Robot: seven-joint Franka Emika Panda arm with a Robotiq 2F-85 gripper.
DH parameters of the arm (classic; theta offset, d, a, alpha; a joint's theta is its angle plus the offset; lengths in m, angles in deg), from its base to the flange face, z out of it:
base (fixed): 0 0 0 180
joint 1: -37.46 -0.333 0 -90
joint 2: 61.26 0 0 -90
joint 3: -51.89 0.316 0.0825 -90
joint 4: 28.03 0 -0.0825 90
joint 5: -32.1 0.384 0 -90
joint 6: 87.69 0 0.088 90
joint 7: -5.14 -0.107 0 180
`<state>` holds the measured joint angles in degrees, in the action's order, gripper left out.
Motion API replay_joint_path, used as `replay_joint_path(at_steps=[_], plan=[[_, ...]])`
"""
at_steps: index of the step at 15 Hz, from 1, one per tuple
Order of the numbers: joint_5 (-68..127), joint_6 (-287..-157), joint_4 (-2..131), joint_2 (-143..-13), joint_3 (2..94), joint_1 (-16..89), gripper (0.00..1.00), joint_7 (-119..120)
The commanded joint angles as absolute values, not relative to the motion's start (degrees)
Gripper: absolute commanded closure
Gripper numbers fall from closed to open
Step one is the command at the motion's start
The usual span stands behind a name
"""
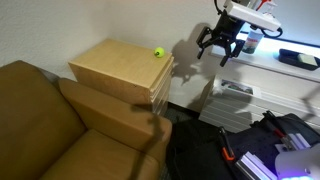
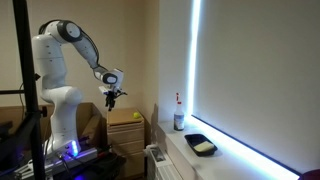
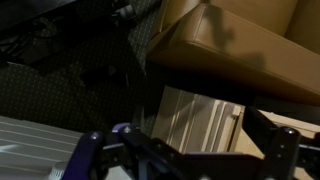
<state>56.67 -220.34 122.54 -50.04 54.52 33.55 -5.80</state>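
Aloft, claw [image 1: 215, 54] wide open, empty, well apart from green ball [image 1: 158, 52]; fingers along bottom of wrist view.

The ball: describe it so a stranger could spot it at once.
Find the brown couch; a light wooden cabinet stands beside it. On the cabinet's top, near a corner, sits the ball: small, yellow-green, the only thing up there.
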Motion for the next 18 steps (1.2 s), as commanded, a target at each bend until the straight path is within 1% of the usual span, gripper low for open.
replay_joint_path(at_steps=[1, 5, 8, 10, 11, 13, 14, 18], plan=[[58.6, -224.9, 121.0, -56.1, 54.5, 33.3, 0.00, -5.3], [73.6, -239.4, 119.2, -66.5, 55.6, 30.5, 0.00, 4.3], [82.9, -251.9, 116.5, -75.2, 59.1, 29.0, 0.00, 13.3], [87.0, -257.3, 113.4, -80.6, 61.5, 29.2, 0.00, 17.1], [87.8, -258.9, 112.0, -83.0, 62.5, 29.4, 0.00, 18.2], [87.2, -257.2, 109.9, -86.1, 63.0, 29.8, 0.00, 16.9], [85.6, -257.2, 113.0, -82.5, 62.2, 28.9, 0.00, 15.5], [85.6, -257.2, 110.4, -86.2, 62.3, 29.0, 0.00, 15.5]])
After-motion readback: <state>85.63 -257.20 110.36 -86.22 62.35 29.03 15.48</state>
